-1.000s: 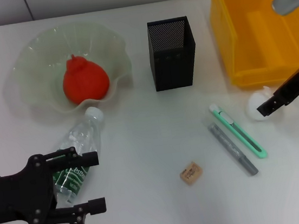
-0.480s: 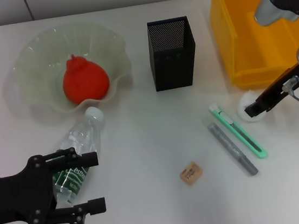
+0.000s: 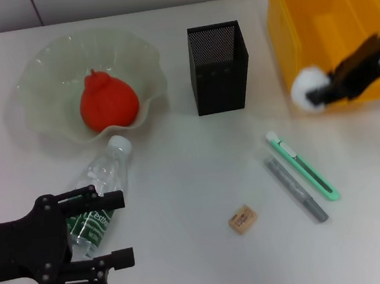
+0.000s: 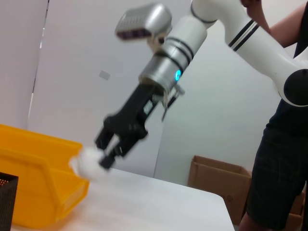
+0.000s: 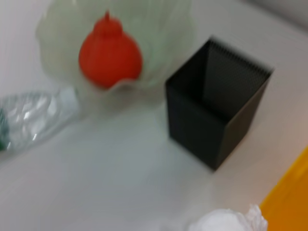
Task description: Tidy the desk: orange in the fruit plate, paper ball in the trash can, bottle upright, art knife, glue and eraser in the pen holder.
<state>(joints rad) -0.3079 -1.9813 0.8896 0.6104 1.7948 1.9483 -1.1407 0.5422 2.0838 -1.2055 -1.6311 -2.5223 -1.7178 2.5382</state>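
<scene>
Fingers point(image 3: 324, 91) of the right gripper pinch the paper ball point(image 3: 304, 88) beside the trash can point(image 3: 302, 38).

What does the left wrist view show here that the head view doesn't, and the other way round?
Only the left wrist view shows the whole right arm from the side, a cardboard box and a person in black behind the table.

Only the head view shows the orange in the fruit plate, the lying bottle, the art knife, the glue, the eraser and the left gripper.

Both show the right gripper holding the paper ball off the table beside the yellow trash can, and the pen holder.
</scene>
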